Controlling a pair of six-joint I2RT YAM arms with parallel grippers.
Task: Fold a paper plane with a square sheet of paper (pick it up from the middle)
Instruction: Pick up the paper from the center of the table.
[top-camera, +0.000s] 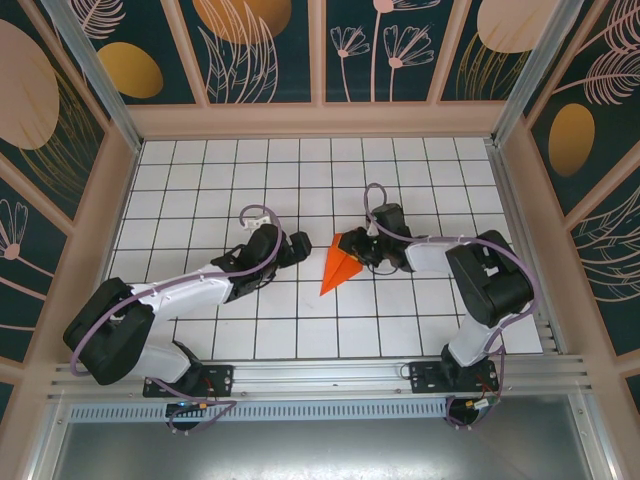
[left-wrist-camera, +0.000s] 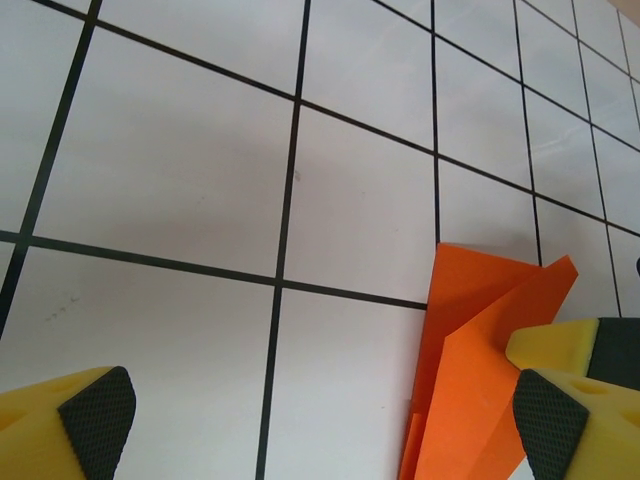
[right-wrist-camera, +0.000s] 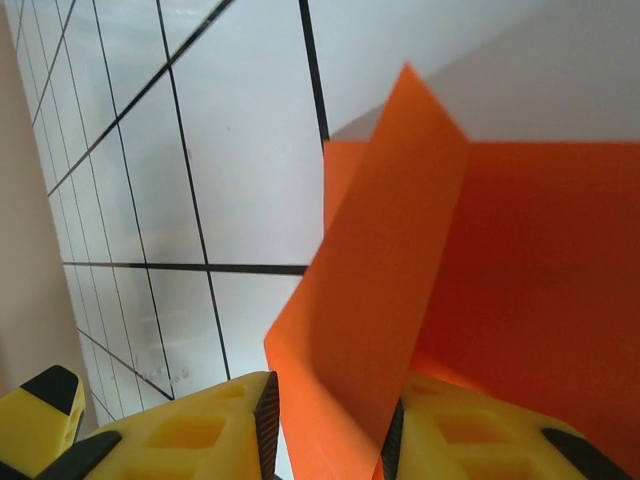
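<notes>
— Overhead?
— Paper plane lies on the table between both arms; open tiles all round.
— Left wrist?
— Left end effector gapes wide, one pad beside the plane's edge.
— Right wrist?
— Right end effector straddles a raised flap; whether it is clamped, I cannot tell.

**A boxed-in robot lab cell**

I work in a lab rig, not a home. My left arm and right arm are bolted to an aluminium rail along the bottom of the frame. The table at centre is a white, black-lined grid. Leaf-printed panels wall in the top, left and right edges.
</notes>
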